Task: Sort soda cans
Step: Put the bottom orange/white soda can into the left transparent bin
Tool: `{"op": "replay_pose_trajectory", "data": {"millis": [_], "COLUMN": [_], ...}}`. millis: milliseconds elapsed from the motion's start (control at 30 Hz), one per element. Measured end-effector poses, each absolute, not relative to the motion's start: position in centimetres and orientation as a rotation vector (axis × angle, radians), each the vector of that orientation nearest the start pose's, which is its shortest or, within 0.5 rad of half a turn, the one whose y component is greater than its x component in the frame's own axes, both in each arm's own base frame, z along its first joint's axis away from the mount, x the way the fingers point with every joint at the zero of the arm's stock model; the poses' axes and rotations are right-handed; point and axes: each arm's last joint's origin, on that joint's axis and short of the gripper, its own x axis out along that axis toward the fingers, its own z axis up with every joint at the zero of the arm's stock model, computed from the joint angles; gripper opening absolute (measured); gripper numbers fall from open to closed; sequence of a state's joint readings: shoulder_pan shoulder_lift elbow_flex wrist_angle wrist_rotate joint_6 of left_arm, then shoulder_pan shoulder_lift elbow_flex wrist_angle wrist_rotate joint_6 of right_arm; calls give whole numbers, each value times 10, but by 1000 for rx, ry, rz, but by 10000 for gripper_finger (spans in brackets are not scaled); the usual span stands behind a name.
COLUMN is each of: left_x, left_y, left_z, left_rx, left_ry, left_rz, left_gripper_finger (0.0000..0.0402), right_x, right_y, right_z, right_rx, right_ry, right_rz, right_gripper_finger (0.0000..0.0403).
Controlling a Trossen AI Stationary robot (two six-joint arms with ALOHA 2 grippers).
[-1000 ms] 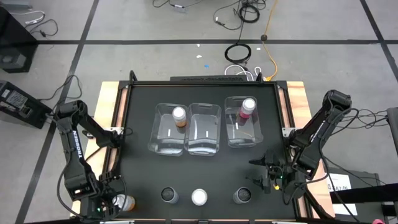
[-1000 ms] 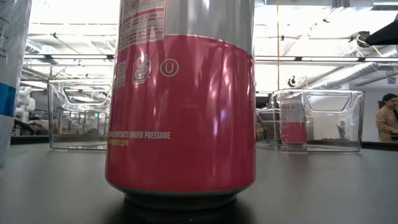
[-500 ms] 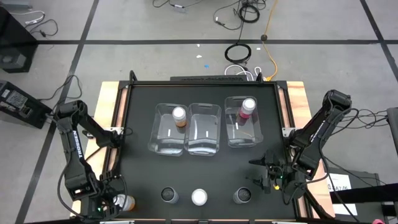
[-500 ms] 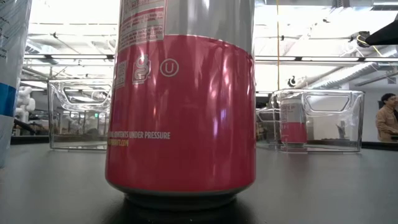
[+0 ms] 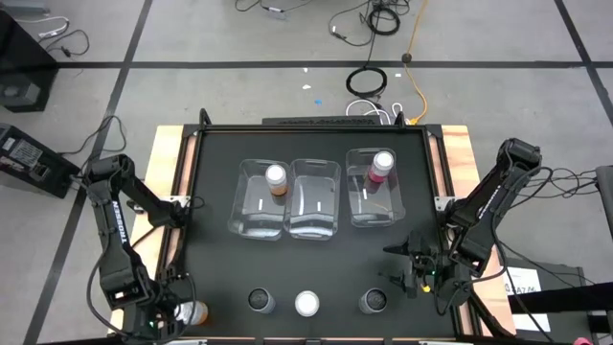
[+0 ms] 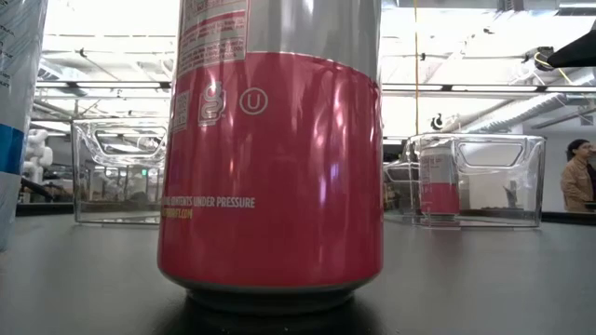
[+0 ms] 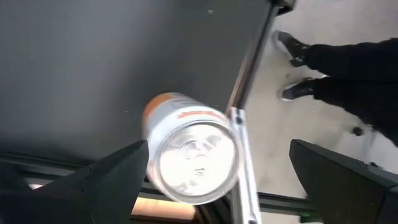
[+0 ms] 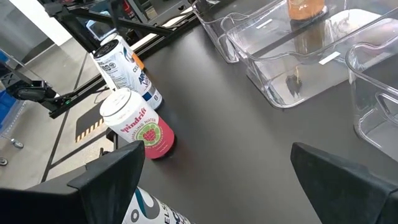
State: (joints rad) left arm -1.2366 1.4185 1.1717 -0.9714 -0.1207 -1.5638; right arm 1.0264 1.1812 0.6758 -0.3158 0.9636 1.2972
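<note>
An orange soda can [image 5: 192,312] stands upright at the table's near left corner. My left gripper [image 5: 169,318] hangs open above it, pointing steeply down. In the left wrist view the can's silver top [image 7: 194,160] shows between the spread fingers, closer to one of them [image 7: 118,177]. Along the near edge stand a dark-topped can [image 5: 261,301], a pink can [image 5: 306,304] and a second dark-topped can [image 5: 374,302]. One orange can [image 5: 276,178] stands in the left clear bin, one pink can [image 5: 382,165] in the right bin. My right gripper [image 5: 407,270] waits open at the near right.
Three clear bins sit in a row mid-table: left [image 5: 251,216], middle [image 5: 314,199] holding no can, right [image 5: 375,203]. The table's frame rail [image 7: 252,81] runs beside the corner can. A person's legs [image 7: 336,59] stand past that rail; another person [image 6: 579,175] is far behind.
</note>
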Motion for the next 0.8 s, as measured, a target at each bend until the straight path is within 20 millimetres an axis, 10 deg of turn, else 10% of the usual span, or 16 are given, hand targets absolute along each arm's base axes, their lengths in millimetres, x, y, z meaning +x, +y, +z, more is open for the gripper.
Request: {"op": "replay_pose_trajectory", "data": {"millis": [800], "left_x": [93], "left_y": [-250], "left_z": [273], "left_rx": [-412], "left_ry": [1262], "left_rz": [-49], "left_gripper_finger": [400], "right_x": [134], "right_y": [176], "right_z": [220], "right_rx": [583], "right_ry": [391], "right_rz": [-222], "right_gripper_finger": [396]}}
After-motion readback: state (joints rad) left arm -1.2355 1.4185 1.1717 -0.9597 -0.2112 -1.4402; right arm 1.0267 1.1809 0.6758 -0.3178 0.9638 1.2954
